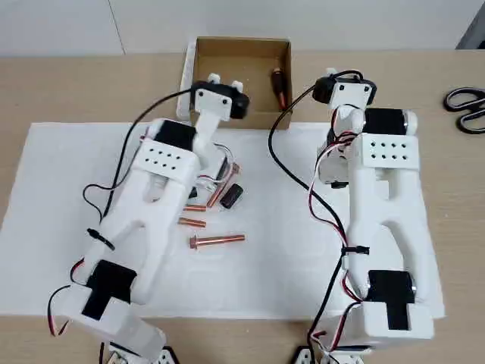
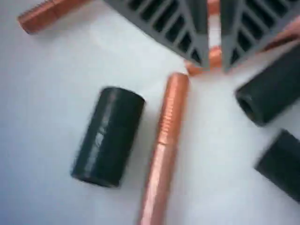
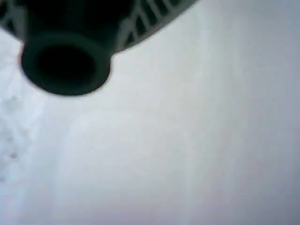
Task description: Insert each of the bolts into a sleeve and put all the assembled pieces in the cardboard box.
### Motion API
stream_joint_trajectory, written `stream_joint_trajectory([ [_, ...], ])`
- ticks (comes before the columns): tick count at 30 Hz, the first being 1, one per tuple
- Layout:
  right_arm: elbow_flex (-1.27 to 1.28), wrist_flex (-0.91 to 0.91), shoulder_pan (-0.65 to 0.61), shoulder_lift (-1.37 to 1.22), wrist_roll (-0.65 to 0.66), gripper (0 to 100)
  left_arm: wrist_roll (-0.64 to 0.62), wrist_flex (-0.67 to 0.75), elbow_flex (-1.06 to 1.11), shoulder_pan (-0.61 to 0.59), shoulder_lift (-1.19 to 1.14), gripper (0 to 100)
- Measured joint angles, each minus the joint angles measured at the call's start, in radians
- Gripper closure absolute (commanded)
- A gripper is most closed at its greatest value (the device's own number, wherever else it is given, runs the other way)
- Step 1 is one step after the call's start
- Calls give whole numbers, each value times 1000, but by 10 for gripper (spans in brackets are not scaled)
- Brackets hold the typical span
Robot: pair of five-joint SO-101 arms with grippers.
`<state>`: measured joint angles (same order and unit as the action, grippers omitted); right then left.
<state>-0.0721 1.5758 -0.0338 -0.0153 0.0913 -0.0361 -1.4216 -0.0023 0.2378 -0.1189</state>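
Grey ribbed fingers of my left gripper hang just above the parts pile, nearly touching, with nothing held. Under them lie a copper bolt, a black sleeve beside it, and two more sleeves. From above, the left arm covers this pile; loose bolts and one sleeve show beside it. My right gripper is shut on a black sleeve, seen end-on above the white sheet. The cardboard box at the back holds one assembled piece.
A white sheet covers the middle of the wooden table. Scissors lie at the far right edge. Black and red cables hang from both arms. Another bolt lies apart from the pile.
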Motion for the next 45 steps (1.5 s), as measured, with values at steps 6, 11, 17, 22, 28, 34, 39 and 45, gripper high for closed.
stream_joint_trajectory([
  [6,0,0,-117,0,35,991,137,-29,-87,-34,-9,989],
  [11,0,0,-150,0,78,991,221,-97,-190,-35,-78,988],
  [17,0,-44,-150,0,81,991,242,-213,-454,-40,-336,901],
  [22,0,-55,-155,0,81,991,242,-299,-753,-40,-554,892],
  [28,0,-55,-114,0,81,991,242,-313,-968,-40,-717,897],
  [34,0,-66,-61,0,81,991,229,-313,-982,-40,-786,897],
  [39,0,-83,-55,0,81,991,226,-313,-982,-12,-790,897],
  [45,0,-83,-55,0,81,991,192,-315,-988,29,-790,897],
])
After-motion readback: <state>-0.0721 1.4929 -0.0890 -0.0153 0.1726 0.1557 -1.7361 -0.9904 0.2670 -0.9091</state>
